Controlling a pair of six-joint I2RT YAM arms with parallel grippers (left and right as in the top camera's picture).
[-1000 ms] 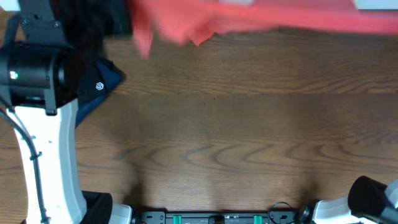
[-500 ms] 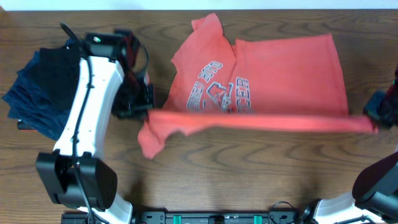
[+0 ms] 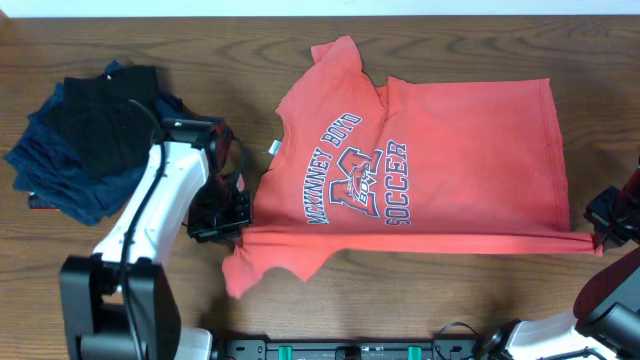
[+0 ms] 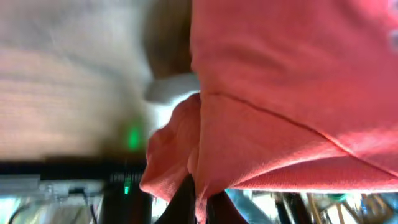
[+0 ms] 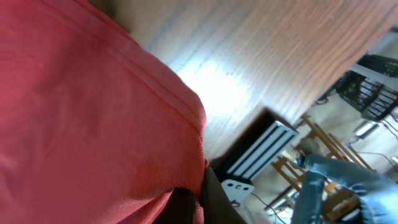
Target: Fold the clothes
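The shirt [image 3: 430,150] now lies chest-up and nearly flat on the table [image 3: 420,310], its lettering fully showing. Half a second ago its near edge hung higher, hiding some print. The left hand [image 3: 240,228] and right hand [image 3: 597,233] each stay clamped on that taut edge. Spreading looks finished, so folding can begin.

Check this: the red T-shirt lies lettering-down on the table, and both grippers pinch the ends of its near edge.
Not quite. The T-shirt lies lettering-up; the overhead view shows the print on its chest. The rest holds: the left gripper and right gripper each pinch one end of its near edge.
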